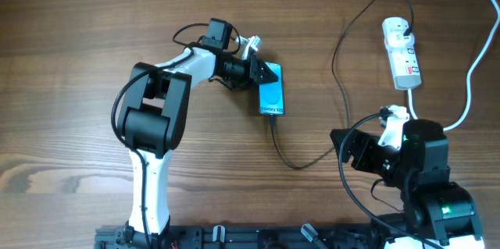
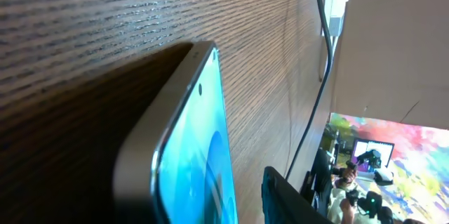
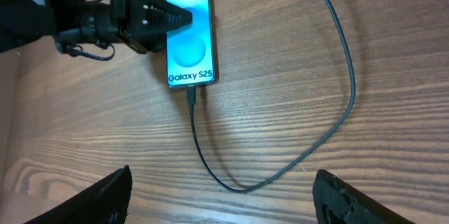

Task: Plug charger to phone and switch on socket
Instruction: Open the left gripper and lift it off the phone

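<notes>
Step 1 looks done: the charger [image 3: 352,90] sits in the phone [image 3: 189,41]. Next the wide, empty right gripper [image 3: 223,173] must press the switch on the socket [image 1: 401,54]. I cannot tell if the left gripper [image 1: 254,69] holds anything.

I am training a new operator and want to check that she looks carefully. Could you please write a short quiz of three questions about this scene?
1. True or false: the right gripper holds the charger.
2. Where does the charger's plug sit? A: between the right gripper's fingers. B: against the short edge of the phone on the robot's side. C: beside the phone's far short edge.
3. Name the gripper that is at the phone, and the one that is nearer to the socket.

Key
1. False: its jaws are open with nothing between them.
2. B.
3. The left gripper is at the phone; the right gripper is nearer to the socket.
</notes>
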Available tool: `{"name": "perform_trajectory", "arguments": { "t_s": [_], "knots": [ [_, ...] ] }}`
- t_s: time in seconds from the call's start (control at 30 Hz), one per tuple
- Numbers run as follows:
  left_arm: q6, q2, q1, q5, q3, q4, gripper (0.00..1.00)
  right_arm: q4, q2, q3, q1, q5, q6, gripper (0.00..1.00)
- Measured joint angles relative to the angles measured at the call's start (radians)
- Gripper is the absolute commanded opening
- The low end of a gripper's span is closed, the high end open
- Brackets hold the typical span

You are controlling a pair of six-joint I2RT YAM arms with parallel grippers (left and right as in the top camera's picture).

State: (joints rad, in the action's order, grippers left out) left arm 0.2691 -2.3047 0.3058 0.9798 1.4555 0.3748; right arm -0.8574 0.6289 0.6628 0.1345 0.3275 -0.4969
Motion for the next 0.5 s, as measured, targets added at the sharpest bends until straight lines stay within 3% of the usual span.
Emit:
{"name": "perform_trajectory", "arguments": {
  "t_s": [0.5],
  "knots": [
    [0.026,0.001,-0.021,0.003,0.007,0.065,0.35,-0.019,0.000,0.000,0.000,0.000,0.000,0.85]
  ]
}}
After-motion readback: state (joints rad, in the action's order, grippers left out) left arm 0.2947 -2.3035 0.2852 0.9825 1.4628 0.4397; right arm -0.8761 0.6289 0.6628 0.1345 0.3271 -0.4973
